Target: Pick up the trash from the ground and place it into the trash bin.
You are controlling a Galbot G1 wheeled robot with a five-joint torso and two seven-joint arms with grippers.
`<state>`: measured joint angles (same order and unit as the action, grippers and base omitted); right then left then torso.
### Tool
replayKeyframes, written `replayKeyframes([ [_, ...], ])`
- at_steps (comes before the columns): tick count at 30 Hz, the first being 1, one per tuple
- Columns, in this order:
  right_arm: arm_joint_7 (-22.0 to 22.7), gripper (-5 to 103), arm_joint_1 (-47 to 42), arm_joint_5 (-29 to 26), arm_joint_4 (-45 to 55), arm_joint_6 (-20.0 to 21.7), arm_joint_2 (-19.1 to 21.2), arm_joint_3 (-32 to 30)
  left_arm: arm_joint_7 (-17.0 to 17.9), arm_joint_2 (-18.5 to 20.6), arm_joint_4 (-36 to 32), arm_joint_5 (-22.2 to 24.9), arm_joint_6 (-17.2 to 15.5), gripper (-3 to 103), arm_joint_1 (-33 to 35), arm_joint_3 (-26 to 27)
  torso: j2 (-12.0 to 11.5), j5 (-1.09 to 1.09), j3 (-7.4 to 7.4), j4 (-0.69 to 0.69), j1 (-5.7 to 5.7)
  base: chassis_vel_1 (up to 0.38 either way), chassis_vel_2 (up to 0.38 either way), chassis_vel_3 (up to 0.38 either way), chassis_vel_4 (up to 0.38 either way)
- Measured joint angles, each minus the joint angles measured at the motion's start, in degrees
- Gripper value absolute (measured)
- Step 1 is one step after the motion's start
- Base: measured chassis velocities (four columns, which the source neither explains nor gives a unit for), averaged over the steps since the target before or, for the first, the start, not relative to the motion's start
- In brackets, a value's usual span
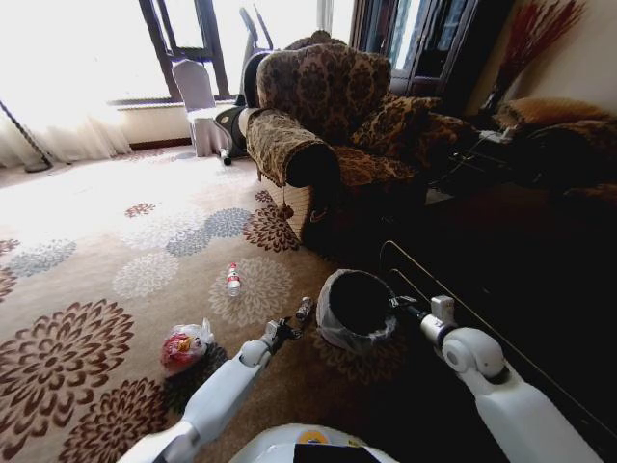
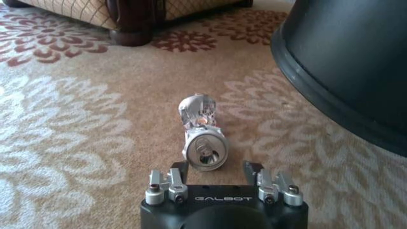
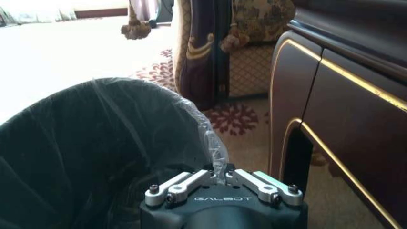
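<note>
Floral carpet (image 1: 87, 289) in beige with brown and grey blossoms runs from the bright window to a patterned armchair (image 1: 328, 125) and a dark wooden cabinet (image 1: 511, 289) on the robot's right. On that carpet, just ahead of the left gripper (image 1: 286, 331), lies a crushed silver drink can (image 1: 305, 309); the left wrist view shows it far better, as a dented can (image 2: 202, 138) lying on its side with its pull-tab end facing the camera, right in front of the left gripper (image 2: 218, 168), whose fingers stand apart on either side of that end without closing on it. Beside the can, toward the robot's right, is the trash bin (image 1: 355, 311), a round bucket tipped toward the camera, black with a clear plastic liner inside; in the left wrist view only its dark curved wall (image 2: 350, 62) looms at the edge. The right gripper (image 1: 403, 307) is at the bin's rim, and the right wrist view shows its fingers (image 3: 213, 176) pinched together on the clear edge of the liner, with the black bin (image 3: 89, 148) opening beside them. Farther out on the carpet, a crumpled red-pink wrapper in a clear bag (image 1: 185, 345) lies to the left of the left arm, and a small clear bottle (image 1: 232, 279) with a red label lies beyond the can.
</note>
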<state>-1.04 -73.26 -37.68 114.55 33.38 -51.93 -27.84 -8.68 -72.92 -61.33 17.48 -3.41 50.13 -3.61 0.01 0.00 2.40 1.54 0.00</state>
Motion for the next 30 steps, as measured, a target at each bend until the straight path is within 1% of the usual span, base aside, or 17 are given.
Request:
replayKeyframes([
  [2,0.0,1,-0.1,0.03,-0.04,-0.04,-0.06,0.09,-0.22,-0.14,0.66,-0.04,0.72,47,-0.16,0.0,0.0,0.0,0.0,0.0,0.0,0.0,0.0,0.0,0.0],
  [4,0.0,1,-0.12,0.04,-0.05,-0.04,-0.09,0.16,-0.35,-0.21,0.9,-0.04,0.98,47,-0.23,0.01,0.0,0.0,0.0,0.0,0.0,0.0,0.0,0.0,0.0],
  [6,0.0,1,-0.09,0.09,-0.15,-0.04,-0.19,0.47,-1.14,-0.5,2.13,-0.05,2.48,35,-0.68,0.09,0.0,0.0,0.0,0.0,0.0,0.0,0.0,0.0,0.0],
  [7,0.0,1,-0.09,0.09,-0.15,-0.04,-0.19,0.47,-1.14,-0.5,2.13,-0.05,2.48,35,-0.68,0.09,0.0,0.0,0.0,0.0,0.0,0.0,0.0,0.0,0.0],
  [10,0.0,1,0.21,0.13,-0.38,-0.05,-0.31,0.83,-2.95,-0.91,3.17,0.25,3.8,18,-1.28,0.28,0.0,0.0,0.0,0.0,0.0,0.0,0.0,0.0,0.0],
  [11,0.0,1,0.21,0.13,-0.38,-0.05,-0.31,0.83,-2.95,-0.91,3.17,0.25,3.8,18,-1.28,0.28,0.0,0.0,0.0,0.0,0.0,0.0,0.0,0.0,0.0],
  [14,0.0,1,0.24,0.17,-0.6,-0.07,-0.37,0.93,-4.31,-1.04,3.69,0.73,4.84,3,-1.58,0.36,0.0,0.0,0.0,0.0,0.0,0.0,0.0,0.0,0.0],
  [16,0.0,1,0.23,0.19,-0.66,-0.09,-0.45,0.95,-4.57,-1.08,3.78,0.82,4.98,1,-1.68,0.36,0.0,0.0,0.0,0.0,0.0,0.0,0.0,0.0,0.0],
  [21,0.0,1,0.25,0.31,-1.01,-0.23,-0.57,1.15,-4.57,-1.45,2.66,0.86,4.67,0,-1.86,0.07,0.0,0.0,0.0,0.0,0.0,0.0,0.0,0.0,0.0],
  [26,0.0,1,0.44,0.37,-1.2,-0.31,-0.62,1.32,-3.41,-2.23,0.95,1.26,3.3,0,-2.18,-0.7,0.0,0.01,0.0,0.0,0.0,0.0,0.0,0.0,0.0],
  [30,0.0,1,0.44,0.37,-1.32,-0.31,-0.49,1.33,-2.27,-3.18,2.29,0.99,3.27,0,-3.13,-1.08,0.0,0.0,0.0,0.0,0.0,0.0,0.0,0.0,0.0],
])
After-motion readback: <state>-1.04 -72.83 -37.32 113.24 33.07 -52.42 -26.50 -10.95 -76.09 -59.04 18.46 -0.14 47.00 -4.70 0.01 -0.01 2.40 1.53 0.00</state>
